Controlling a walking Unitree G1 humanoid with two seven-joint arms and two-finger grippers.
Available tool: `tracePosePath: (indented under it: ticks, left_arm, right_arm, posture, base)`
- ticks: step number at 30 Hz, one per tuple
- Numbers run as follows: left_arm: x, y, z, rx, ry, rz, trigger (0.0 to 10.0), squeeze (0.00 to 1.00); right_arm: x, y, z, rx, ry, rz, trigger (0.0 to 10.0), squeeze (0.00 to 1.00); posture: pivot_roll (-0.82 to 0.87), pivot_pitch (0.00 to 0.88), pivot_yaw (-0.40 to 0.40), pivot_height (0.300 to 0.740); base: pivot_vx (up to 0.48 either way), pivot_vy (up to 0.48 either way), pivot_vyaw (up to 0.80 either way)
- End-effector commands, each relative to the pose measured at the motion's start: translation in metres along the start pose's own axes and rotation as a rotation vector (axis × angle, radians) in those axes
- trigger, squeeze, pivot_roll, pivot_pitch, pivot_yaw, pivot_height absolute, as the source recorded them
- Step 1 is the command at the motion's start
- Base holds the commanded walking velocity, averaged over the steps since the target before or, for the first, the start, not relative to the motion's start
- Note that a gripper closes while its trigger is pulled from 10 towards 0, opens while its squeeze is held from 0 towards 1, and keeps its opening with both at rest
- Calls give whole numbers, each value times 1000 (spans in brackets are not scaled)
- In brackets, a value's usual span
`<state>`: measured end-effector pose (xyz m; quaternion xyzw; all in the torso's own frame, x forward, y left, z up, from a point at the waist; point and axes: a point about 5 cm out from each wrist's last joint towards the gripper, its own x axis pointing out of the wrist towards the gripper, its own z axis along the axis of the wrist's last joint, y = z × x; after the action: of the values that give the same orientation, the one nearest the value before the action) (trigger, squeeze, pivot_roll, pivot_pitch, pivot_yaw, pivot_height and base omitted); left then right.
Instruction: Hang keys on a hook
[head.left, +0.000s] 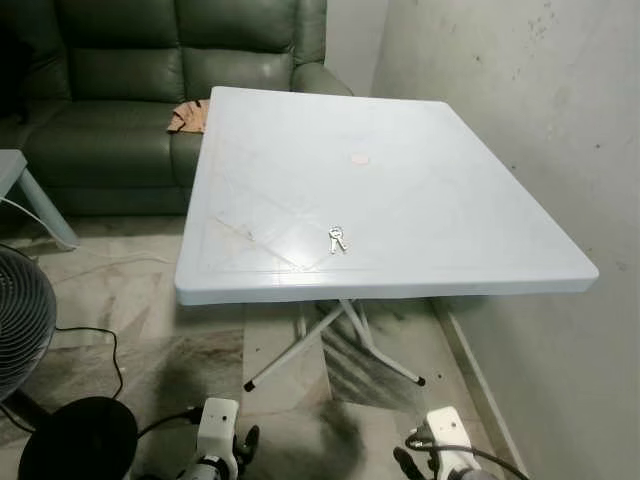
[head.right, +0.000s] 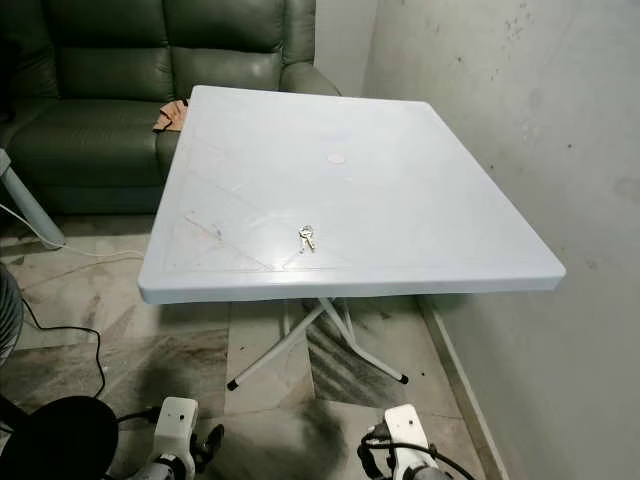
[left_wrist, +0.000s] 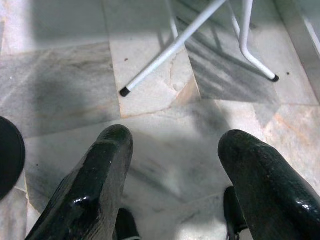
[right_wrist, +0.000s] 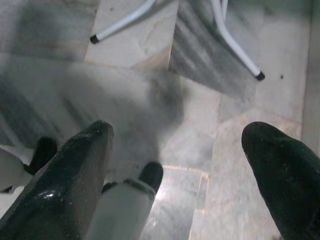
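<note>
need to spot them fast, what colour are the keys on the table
Silvery metal, lying on the pale white table; the keys show best in the left eye view.

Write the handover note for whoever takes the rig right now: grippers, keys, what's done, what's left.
Left gripper: open, empty, hanging low over the floor in front of the table.
Right gripper: open, empty, also low over the floor.
Keys: lying flat on the white table, near its front edge, about mid-width, untouched.
Done: nothing yet; the robot stands facing the table.
Left: reach up, pick the keys, find a hook, hang them.
</note>
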<state>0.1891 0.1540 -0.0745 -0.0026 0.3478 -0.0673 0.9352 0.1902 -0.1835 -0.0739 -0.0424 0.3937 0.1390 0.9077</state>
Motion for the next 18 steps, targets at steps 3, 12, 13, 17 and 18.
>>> tracePosePath:
  ticks: [3, 12, 13, 17, 18]
  left_arm:
    - [9, -14, 67, 54, -360, -77, 10000, 0]
    - [2, -20, 111, 105, -607, -116, 10000, 0]
    - [0, -22, 115, 117, -640, -125, 10000, 0]
    - [-11, -29, 133, 138, -756, -152, 10000, 0]
    - [-11, -29, 133, 138, -756, -152, 10000, 0]
  right_arm:
    - [4, -11, 56, 23, -276, 10, 10000, 0]
    - [0, -13, 104, 8, -528, 56, 10000, 0]
    - [-2, -13, 110, 0, -566, 70, 10000, 0]
    - [-9, -8, 133, -18, -710, 122, 10000, 0]
    - [-9, -8, 133, -18, -710, 122, 10000, 0]
  posture:
    - [-77, 0, -84, 740]
    - [-78, 0, -85, 740]
    - [-78, 0, -85, 740]
    - [-80, 0, -84, 740]
    - [-80, 0, -84, 740]
  base:
    - [0, 0, 0]
    - [0, 0, 0]
    - [0, 0, 0]
    - [0, 0, 0]
    - [0, 0, 0]
